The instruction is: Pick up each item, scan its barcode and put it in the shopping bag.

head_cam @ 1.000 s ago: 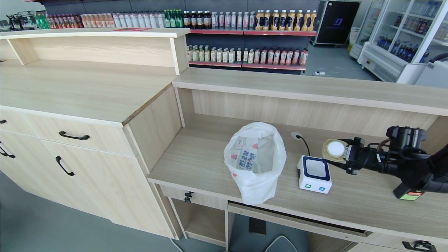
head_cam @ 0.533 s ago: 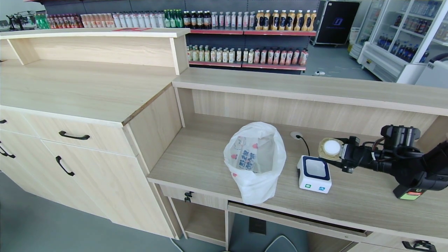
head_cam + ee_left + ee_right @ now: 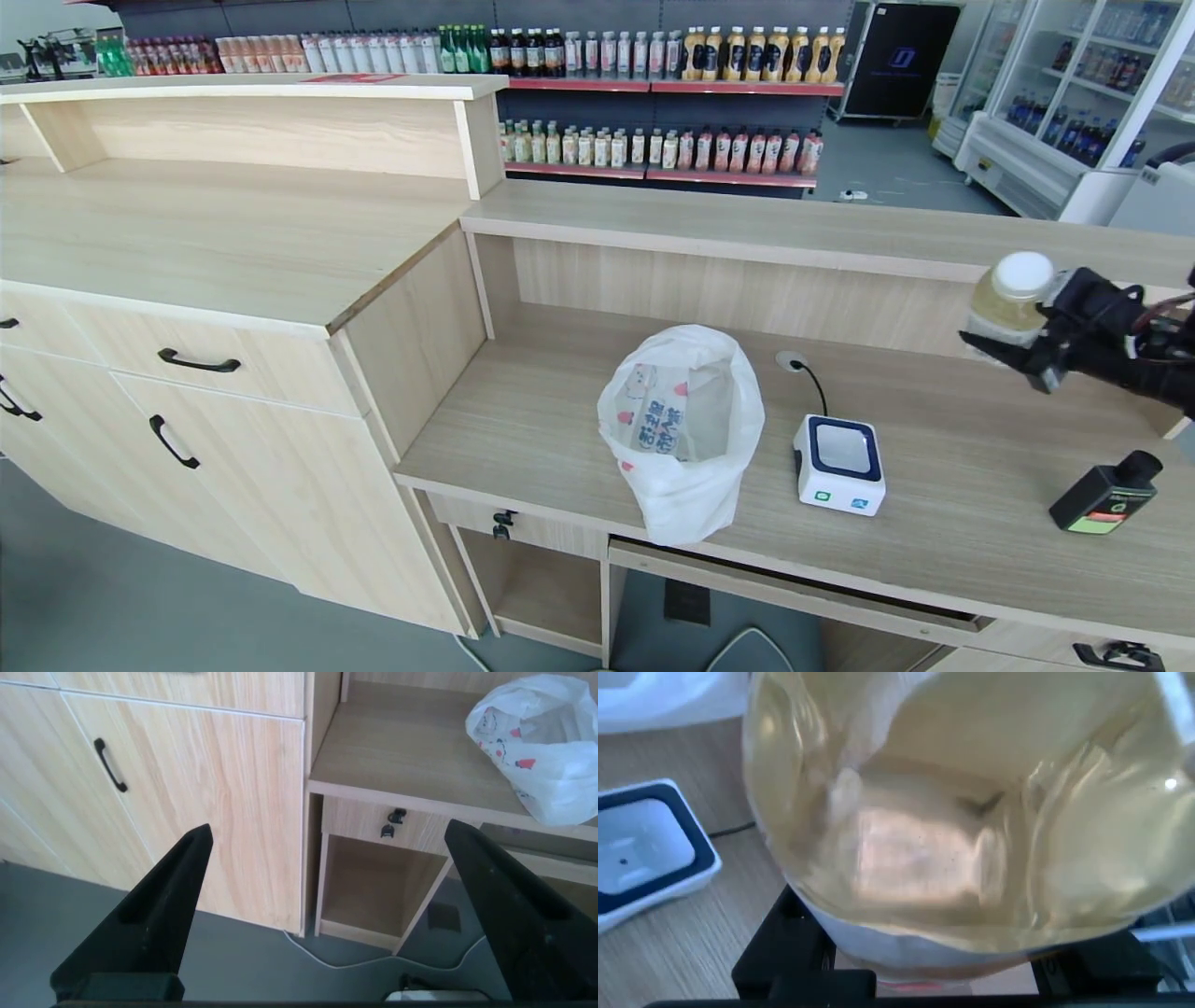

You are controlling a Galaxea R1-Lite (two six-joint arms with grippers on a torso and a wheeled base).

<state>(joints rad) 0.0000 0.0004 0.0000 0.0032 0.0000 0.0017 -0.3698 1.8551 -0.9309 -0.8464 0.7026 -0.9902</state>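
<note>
My right gripper point(image 3: 1022, 341) is shut on a pale yellow bottle point(image 3: 1008, 299) with a white cap, held tilted in the air at the right, above the counter and right of the scanner. Up close the bottle point(image 3: 971, 831) covers most of the right wrist view. The white scanner point(image 3: 838, 464) with a dark-framed window sits on the counter; a corner of the scanner point(image 3: 645, 854) appears beyond the bottle. The white shopping bag point(image 3: 681, 429) stands open left of it with nothing inside. My left gripper point(image 3: 336, 915) hangs open over the floor, left of the desk, with the bag point(image 3: 542, 742) farther off.
A small black bottle point(image 3: 1106, 499) with a green and orange label lies on the counter at the right. A cable runs from the scanner to a grommet point(image 3: 791, 360). A raised ledge point(image 3: 822, 233) backs the counter. Cabinets point(image 3: 187, 392) stand to the left.
The right gripper has lifted the bottle from just beside the scanner up and to the right, tilting it more upright. The black bottle is now uncovered.
</note>
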